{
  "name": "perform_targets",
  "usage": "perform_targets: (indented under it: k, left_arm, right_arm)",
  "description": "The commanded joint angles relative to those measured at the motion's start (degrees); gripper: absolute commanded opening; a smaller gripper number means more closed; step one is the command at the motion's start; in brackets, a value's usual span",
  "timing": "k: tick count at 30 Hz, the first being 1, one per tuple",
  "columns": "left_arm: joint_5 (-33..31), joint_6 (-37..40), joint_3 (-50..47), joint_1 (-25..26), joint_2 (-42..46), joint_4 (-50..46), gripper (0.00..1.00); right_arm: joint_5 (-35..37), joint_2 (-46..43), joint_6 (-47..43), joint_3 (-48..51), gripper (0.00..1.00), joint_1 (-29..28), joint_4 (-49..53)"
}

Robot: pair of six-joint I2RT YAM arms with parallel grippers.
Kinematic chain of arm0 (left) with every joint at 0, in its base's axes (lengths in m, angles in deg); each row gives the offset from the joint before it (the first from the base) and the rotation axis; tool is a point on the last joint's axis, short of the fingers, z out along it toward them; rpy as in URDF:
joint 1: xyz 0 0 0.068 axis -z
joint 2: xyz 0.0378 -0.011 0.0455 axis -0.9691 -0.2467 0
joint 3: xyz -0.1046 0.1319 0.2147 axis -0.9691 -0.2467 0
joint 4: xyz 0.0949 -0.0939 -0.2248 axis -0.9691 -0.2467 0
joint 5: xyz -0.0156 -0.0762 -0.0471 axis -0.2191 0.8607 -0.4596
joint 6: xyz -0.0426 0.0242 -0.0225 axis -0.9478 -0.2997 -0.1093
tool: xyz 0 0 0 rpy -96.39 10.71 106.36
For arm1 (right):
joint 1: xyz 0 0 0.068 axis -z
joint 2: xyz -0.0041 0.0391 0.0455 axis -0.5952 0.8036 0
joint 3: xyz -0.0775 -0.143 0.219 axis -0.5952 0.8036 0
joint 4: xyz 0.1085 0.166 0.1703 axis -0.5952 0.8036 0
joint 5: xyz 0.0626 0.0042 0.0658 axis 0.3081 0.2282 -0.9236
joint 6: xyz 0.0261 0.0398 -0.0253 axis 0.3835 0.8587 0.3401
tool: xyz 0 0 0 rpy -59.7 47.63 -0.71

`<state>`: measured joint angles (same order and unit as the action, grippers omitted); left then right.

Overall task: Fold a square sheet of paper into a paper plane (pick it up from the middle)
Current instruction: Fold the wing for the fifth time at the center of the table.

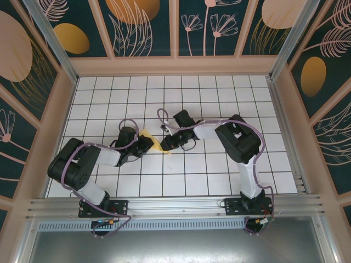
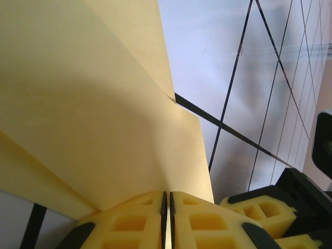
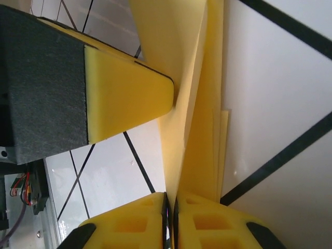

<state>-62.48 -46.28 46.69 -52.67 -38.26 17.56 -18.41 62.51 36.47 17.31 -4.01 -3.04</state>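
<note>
Spanning the gap between the two grippers, the thin yellow paper sheet (image 1: 157, 146) is seen creased into several overlapping layers, just short of the centre of the white tiled table top with black grid lines (image 1: 219, 93). In the overhead view one corner is pointed towards 11 o'clock and a narrower tip towards 5 o'clock.

The sheet is gripped from its 9 o'clock side by the left gripper (image 2: 167, 199), whose yellow foam fingers (image 2: 129, 223) are pressed together with the paper's lower edge clamped in the seam between them. From the 3 o'clock side it is gripped by the right gripper (image 3: 171, 199); its pads are likewise closed, and the stacked folds are drawn into the narrow slit between them. In the right wrist view one foam finger of the left gripper, backed by a dark block, is laid against the paper at 10 o'clock.

Dark teal wall panels with floral patterns (image 1: 142, 27) are set beyond the table at 12 o'clock, and a ribbed aluminium rail (image 1: 175, 204) is fixed at 6 o'clock.
</note>
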Motion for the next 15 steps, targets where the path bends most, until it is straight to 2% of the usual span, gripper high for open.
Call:
perform_targets:
  k: [1,10,13,15]
  left_arm:
    - [-5.22,0.82,-1.04,-0.05,-2.3,-7.79,0.15]
    - [-5.77,0.73,-1.4,-0.02,-2.94,-7.82,0.14]
    - [-5.86,0.73,-1.22,-0.02,-3.07,-8.04,0.14]
    - [-5.94,0.72,-1.3,0.02,-2.98,-8.1,0.13]
  right_arm:
    - [0.24,-2.69,0.36,0.4,0.16,0.55,5.32]
    - [2.12,-0.83,0.07,2.26,0.09,0.37,6.85]
    - [4.35,0.4,0.01,1.16,0.1,0.32,8.52]
    - [4.74,-1.28,0.59,1.64,0.15,0.28,7.96]
